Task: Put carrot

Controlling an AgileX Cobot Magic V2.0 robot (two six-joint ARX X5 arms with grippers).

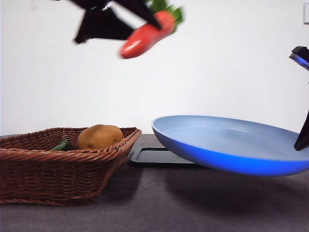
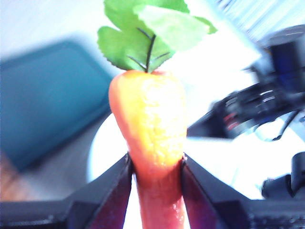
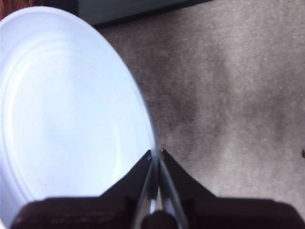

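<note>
The carrot [image 1: 146,36] hangs high at the top of the front view, tilted with its tip down to the left and its green leaves [image 1: 166,8] up to the right. My left gripper [image 2: 155,169] is shut on the carrot [image 2: 150,124] around its body. A blue plate [image 1: 227,140] is held off the table, tilted, at the right. My right gripper [image 3: 156,155] is shut on the rim of that plate [image 3: 66,109]. The carrot is up and to the left of the plate.
A wicker basket [image 1: 58,164] stands at the left with a yellow-brown potato [image 1: 100,136] and a small green vegetable [image 1: 62,146] in it. A dark flat tray [image 1: 154,157] lies on the table behind the plate. Grey table surface [image 3: 228,95] spreads under the plate.
</note>
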